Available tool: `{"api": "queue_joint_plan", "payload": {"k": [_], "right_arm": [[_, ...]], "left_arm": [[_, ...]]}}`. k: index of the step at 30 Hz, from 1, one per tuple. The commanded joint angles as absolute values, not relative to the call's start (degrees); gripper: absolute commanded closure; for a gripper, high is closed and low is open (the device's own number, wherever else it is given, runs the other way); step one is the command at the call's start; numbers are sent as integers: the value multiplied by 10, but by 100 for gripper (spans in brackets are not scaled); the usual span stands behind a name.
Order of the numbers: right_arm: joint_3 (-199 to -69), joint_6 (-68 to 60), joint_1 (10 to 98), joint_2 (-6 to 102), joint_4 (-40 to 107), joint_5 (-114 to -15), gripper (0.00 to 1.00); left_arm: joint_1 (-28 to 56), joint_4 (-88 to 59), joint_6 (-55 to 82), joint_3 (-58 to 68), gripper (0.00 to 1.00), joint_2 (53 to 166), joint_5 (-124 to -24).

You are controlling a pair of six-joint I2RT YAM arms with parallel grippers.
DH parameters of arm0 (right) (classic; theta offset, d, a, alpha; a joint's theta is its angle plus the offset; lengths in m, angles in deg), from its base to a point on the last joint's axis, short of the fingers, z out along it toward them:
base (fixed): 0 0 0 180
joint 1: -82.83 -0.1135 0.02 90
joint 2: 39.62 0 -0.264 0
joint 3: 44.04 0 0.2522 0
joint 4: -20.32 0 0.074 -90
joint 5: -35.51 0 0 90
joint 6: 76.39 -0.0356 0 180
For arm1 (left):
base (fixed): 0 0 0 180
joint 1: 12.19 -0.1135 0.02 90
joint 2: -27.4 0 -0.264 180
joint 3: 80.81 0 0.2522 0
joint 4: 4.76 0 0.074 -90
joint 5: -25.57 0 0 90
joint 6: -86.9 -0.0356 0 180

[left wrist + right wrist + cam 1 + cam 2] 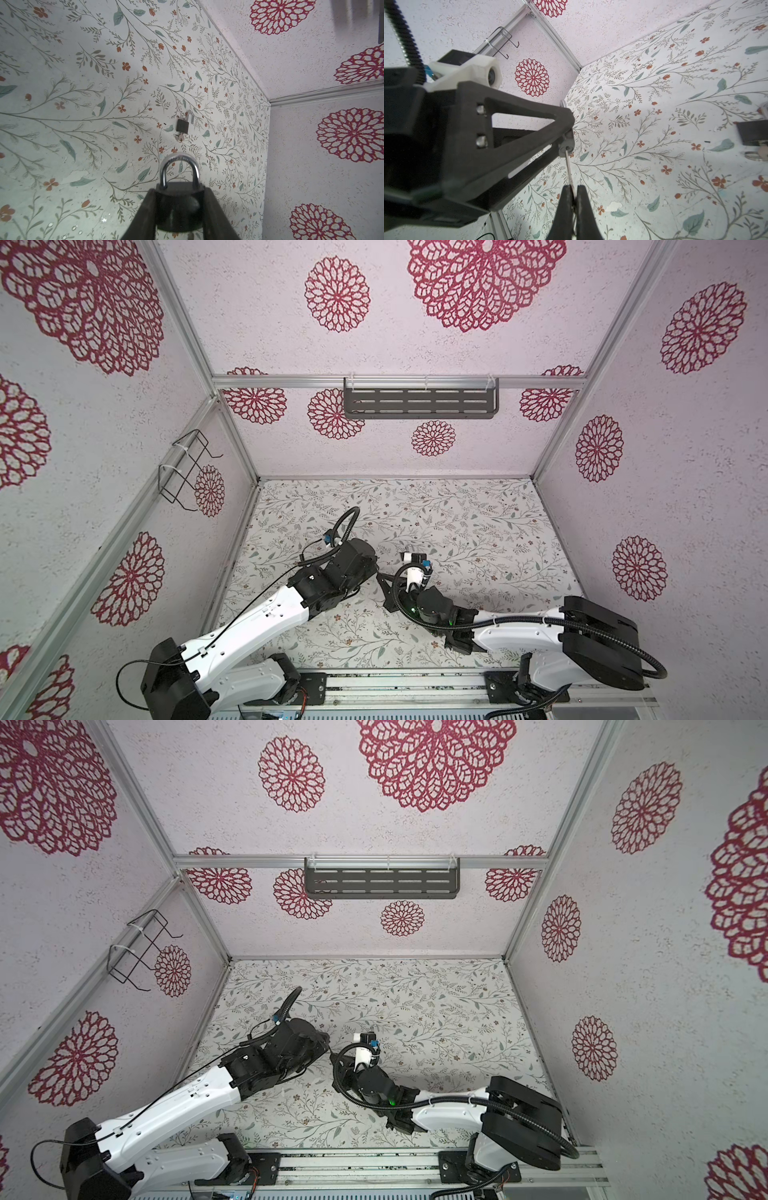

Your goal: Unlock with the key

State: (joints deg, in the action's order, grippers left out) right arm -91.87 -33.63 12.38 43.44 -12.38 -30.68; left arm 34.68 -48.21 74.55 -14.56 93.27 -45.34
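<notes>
The left pincer (179, 189) is clamped around the body of a black padlock with a silver steel shackle (178, 204). The shackle stands out beyond its fingertips and looks seated at both legs, so the lock reads as not yet opened. The right pincer (574, 188) is pinched tight on the bow of a thin silver metal key (568, 166). The blade runs straight out ahead of its tips into the keyway (566, 148) at the padlock's base, though how deep it sits cannot be told.

By my judgement insertion is done or nearly so, and the turn is the step in hand. The next move calls for the right pincer to roll about the blade's axis. The left one must hold the body firm against that twist.

Well ahead of the left pincer, on the flowered bench (83, 83), lies a smaller dark padlock (182, 125) with its shackle sprung and a key in it.
</notes>
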Motion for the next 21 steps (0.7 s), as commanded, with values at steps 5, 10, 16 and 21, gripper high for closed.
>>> {"api": "queue_joint_plan", "payload": {"k": [5, 10, 16, 21], "right_arm": [[-936, -312, 120, 442, -158, -290, 100], [-938, -309, 121, 444, -160, -290, 100], [-944, -299, 121, 443, -165, -298, 100], [-945, -301, 123, 449, -168, -300, 100]], "left_arm": [[348, -456, 754, -157, 100, 916, -436], [348, -451, 755, -160, 100, 915, -439], [348, -450, 754, -162, 100, 917, -438], [348, -446, 755, -161, 100, 919, -441]]}}
